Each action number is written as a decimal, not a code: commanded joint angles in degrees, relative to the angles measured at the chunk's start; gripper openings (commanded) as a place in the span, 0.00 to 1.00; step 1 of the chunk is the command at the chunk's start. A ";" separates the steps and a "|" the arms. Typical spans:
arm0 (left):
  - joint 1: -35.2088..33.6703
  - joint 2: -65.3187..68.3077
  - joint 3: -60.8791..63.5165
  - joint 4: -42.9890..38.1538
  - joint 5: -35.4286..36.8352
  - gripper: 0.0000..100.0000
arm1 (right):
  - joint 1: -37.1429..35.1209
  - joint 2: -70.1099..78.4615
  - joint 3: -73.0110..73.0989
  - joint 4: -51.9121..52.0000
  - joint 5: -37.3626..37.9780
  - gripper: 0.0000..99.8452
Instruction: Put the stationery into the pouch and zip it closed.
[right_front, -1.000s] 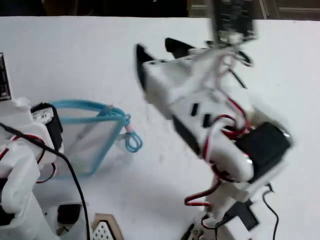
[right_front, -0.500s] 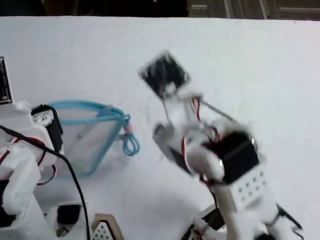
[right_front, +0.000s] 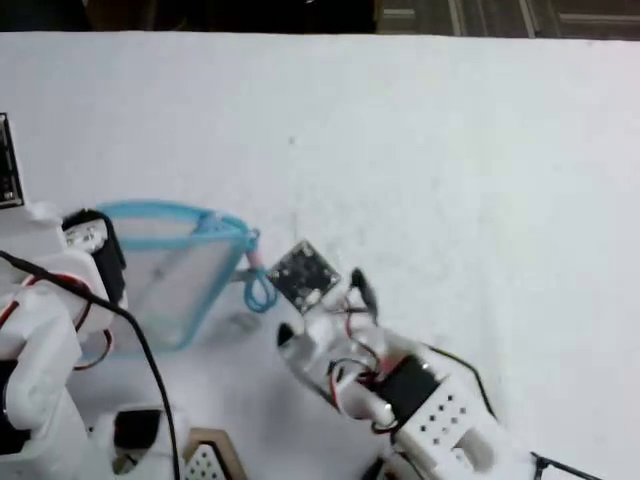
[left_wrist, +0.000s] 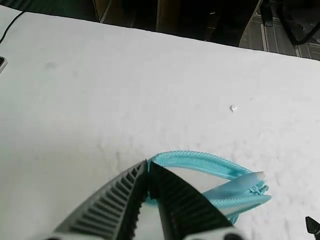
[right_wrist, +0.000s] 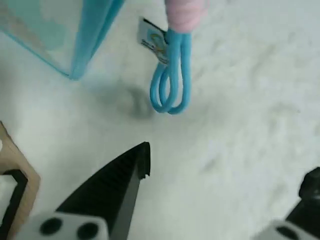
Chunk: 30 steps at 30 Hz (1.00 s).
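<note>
Teal zip tape (left_wrist: 200, 161) sits pinched between the closed jaws of the left gripper (left_wrist: 147, 169), nearest the robot. This is most likely to anchor the pouch (right_front: 170, 272) so that it cannot slide when the zip is pulled. Just beside it, the right gripper (right_wrist: 227, 170) hangs low over the table (right_front: 450, 130) with its fingers spread wide and nothing between them. It points at the blue loop (right_wrist: 170, 80), which I judge a sensible line-up for taking the pull. The loop hangs above the table, tied to a pink bead (right_wrist: 184, 12) at the pouch's corner, apart from the open jaws. The pouch is held upright by its top edge; whether the stationery is inside I cannot tell through its cloudy wall. Count: two grippers, one pouch, one loop, one bead, with white table beyond.
</note>
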 joint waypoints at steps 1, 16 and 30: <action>-0.40 0.13 0.18 0.18 0.26 0.02 | -0.84 2.07 0.44 -5.41 -2.37 0.44; -0.40 0.13 0.18 0.09 0.26 0.02 | 4.35 29.67 0.62 -36.88 -4.40 0.44; -0.40 0.22 0.18 0.09 0.35 0.02 | 7.78 36.88 0.35 -50.42 2.64 0.13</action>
